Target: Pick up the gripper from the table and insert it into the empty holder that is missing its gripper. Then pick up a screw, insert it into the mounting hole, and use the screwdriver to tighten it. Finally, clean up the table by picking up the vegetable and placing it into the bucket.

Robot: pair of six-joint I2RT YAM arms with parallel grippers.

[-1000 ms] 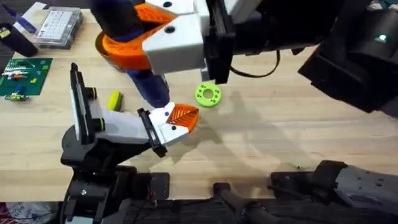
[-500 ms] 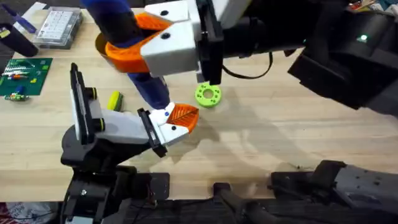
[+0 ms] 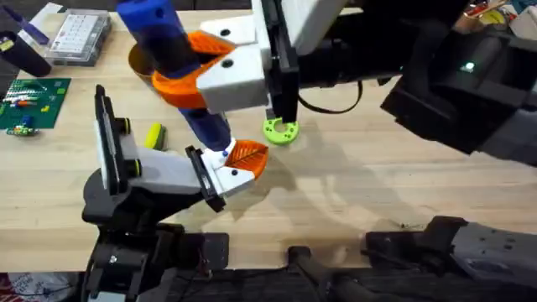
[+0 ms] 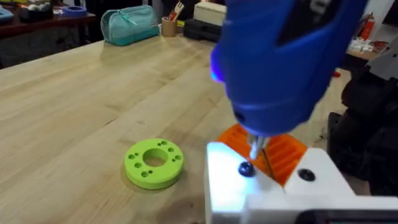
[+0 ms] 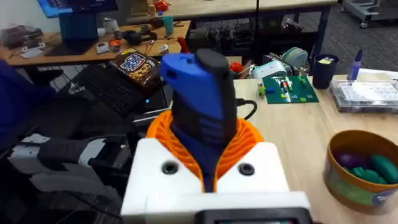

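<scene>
Right wrist view: my right gripper [image 5: 208, 165] is clamped on the screwdriver [image 5: 202, 99], its blue body standing upright between my orange ribbed pads [image 5: 245, 140]. Below my fingers, its bit [image 4: 255, 148] meets a dark screw [image 4: 245, 168] on the white holder [image 4: 273, 190], where the orange gripper [image 4: 277, 152] is seated. My left gripper's state I cannot tell.

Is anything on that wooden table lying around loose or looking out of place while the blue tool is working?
Yes. A small yellow toy vegetable with a green side lies loose on the wood behind the white wedge-shaped holder, not in the olive-yellow bucket. A lime-green round disc with holes also lies beside where the chunky blue screwdriver is working.
</scene>
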